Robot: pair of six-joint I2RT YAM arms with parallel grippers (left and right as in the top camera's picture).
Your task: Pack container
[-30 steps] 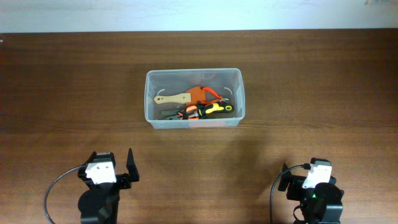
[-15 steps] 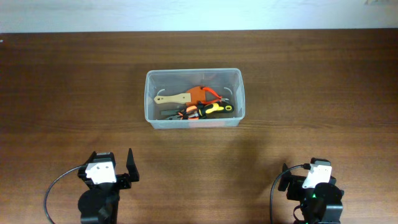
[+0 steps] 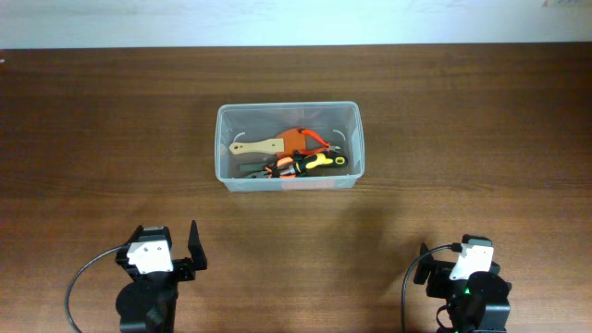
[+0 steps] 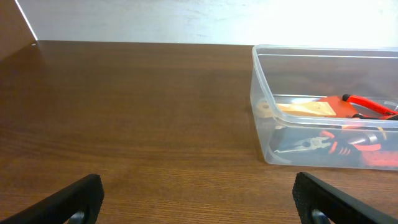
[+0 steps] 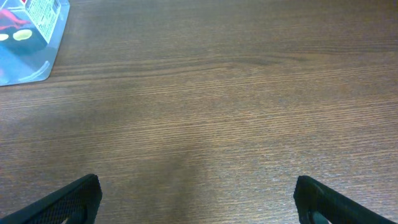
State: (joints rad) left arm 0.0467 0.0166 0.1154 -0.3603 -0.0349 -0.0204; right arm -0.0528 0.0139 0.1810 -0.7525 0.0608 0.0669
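Overhead view: the container [image 3: 277, 121] stands upright on the brown wooden table [image 3: 481, 139], slightly left of centre in the upper half of the frame, long side running left to right. It is well apart from both arms.

Contents, all lying on the container floor across most of its width, toward its lower part:
- a wooden-handled tool [image 3: 257, 146], handle pointing to the left of the frame;
- an orange piece [image 3: 296, 140] at the head end of that handle;
- red-handled pliers [image 3: 316, 140], touching the orange piece on its right;
- a yellow-and-black handle [image 3: 324, 161] below them;
- a second pair of pliers with orange-and-black grips [image 3: 281, 167] against the lower wall.
The items overlap; how each rests on the next cannot be told.

Left gripper [image 4: 199, 186]: at the lower left of the overhead frame. In the left wrist view its two fingers sit at the bottom corners, spread wide with nothing between them, only bare table. The container appears at the right edge of that view, cut off by the frame.

Right gripper [image 5: 198, 185]: at the lower right of the overhead frame. Fingers likewise spread wide, nothing held. One corner of the container, carrying a printed label [image 5: 46, 9], shows in the upper left corner of the right wrist view.
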